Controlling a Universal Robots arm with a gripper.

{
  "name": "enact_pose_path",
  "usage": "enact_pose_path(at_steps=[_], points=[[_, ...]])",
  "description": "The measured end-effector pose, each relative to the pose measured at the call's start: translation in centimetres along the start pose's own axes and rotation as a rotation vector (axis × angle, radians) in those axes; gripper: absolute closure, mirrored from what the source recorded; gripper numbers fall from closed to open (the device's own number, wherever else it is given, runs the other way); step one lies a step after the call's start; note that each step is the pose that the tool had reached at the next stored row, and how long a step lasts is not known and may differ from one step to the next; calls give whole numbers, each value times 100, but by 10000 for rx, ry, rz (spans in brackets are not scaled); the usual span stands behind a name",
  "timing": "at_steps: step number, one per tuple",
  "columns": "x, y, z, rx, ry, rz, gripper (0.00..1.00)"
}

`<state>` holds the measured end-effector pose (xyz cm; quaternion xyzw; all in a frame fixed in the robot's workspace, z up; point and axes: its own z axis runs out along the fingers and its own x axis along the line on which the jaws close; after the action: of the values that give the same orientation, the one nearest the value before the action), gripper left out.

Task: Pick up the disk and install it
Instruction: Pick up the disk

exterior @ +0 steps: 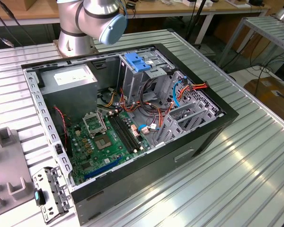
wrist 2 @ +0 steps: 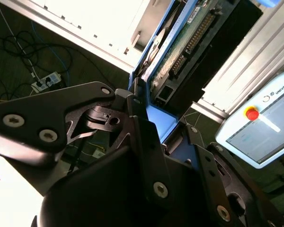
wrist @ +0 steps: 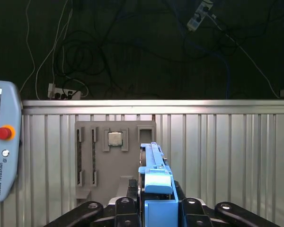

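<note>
Contact is made: in the first wrist view the gripper is clamped on the disk, which is held edge-on between the fingers, its blue carrier frame rising ahead of them. A grey fixture plate lies beyond the tips. For a sound carry, the pinch should be kept firm and square, so that the disk is neither twisted nor let slip.
</note>
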<state>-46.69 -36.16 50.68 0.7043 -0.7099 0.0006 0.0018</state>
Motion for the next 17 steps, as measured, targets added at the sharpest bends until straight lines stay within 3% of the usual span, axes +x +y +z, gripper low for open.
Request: enact_pose_path(at_steps=[3, 7, 17], points=[[0, -43, 0, 0, 0, 0, 63], [-1, -151, 0, 1, -1, 0, 63], [-2, -311, 0, 0, 0, 0, 63]])
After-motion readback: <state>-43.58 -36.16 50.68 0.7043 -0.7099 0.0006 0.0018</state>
